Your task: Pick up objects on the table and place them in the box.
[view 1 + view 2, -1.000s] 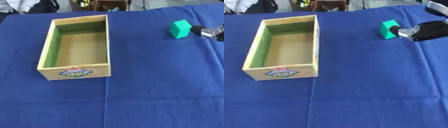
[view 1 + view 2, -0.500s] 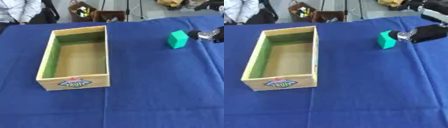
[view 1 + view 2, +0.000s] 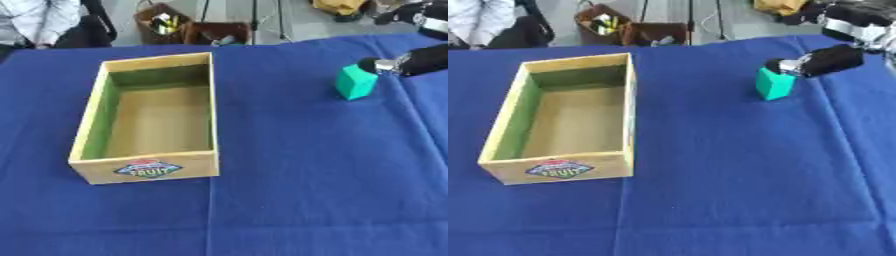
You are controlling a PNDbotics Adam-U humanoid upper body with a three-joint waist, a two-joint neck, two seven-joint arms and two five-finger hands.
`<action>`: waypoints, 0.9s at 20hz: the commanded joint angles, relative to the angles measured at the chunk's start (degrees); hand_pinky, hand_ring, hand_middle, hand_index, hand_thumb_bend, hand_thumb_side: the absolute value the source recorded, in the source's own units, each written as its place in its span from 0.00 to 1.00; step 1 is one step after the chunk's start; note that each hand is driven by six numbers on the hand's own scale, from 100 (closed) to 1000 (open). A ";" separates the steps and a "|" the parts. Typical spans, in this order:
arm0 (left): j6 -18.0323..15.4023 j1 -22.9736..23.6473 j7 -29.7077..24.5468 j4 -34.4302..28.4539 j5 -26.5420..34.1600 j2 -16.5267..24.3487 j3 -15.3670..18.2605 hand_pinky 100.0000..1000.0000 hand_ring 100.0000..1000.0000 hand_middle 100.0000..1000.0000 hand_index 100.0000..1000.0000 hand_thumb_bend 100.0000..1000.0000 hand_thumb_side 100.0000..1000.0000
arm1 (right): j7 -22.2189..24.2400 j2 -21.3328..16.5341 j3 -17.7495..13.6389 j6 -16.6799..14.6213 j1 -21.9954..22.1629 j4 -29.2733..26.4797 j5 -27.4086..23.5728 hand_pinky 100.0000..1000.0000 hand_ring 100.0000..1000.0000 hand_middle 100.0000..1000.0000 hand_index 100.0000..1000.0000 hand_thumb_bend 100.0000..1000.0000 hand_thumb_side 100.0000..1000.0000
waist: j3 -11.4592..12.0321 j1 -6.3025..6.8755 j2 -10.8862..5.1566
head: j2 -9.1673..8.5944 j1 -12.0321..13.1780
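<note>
Box [image 3: 149,120] sits on table [image 3: 289,190], left of centre, w/ nothing in it. Block [image 3: 775,84] is on table far right & further back, well apart from box. Right hand [image 3: 822,60] comes in from upper right, tip just beside block's back-right.

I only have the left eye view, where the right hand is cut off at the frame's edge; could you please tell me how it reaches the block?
Observer: In the right eye view the right hand shows at fuller length, slanting down from the upper right to the block's top far corner.
Operator: Thank you. Does the table go on beyond the hand?
Observer: Yes, the right eye view shows the cloth carrying on well to the right of the block, beneath the hand.
</note>
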 commanded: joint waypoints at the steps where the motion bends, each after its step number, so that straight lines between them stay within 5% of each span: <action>1: -0.02 -0.76 -0.11 -0.98 0.13 1.26 -0.04 0.57 0.70 0.79 0.89 0.00 1.00 | -0.58 -0.34 -0.39 -0.02 -2.03 2.27 0.63 0.93 0.97 0.89 0.99 0.43 0.83 | 0.11 -0.21 -0.87 | -0.56 -0.20; 5: -0.03 -1.03 -0.27 -0.98 0.11 1.25 -0.23 0.57 0.70 0.79 0.89 0.00 1.00 | -1.93 0.27 0.28 1.61 -2.83 4.56 2.97 0.92 0.97 0.87 0.98 0.43 0.84 | 0.18 -0.26 -0.50 | -0.55 -0.27; 8: -0.04 -1.11 -0.31 -0.98 0.07 1.16 -0.25 0.57 0.70 0.80 0.89 0.00 1.00 | -3.70 0.38 0.03 3.72 -3.33 6.93 5.22 0.91 0.97 0.81 0.94 0.43 0.94 | 0.22 -0.23 -0.36 | -0.59 -0.31; 18: -0.36 -1.42 -0.18 -0.98 0.11 1.05 -0.29 0.57 0.70 0.79 0.88 0.00 1.00 | -3.52 1.19 1.46 11.41 -2.40 7.10 11.82 0.92 0.99 0.83 0.94 0.46 0.91 | 0.14 -0.27 -0.53 | -0.11 -0.22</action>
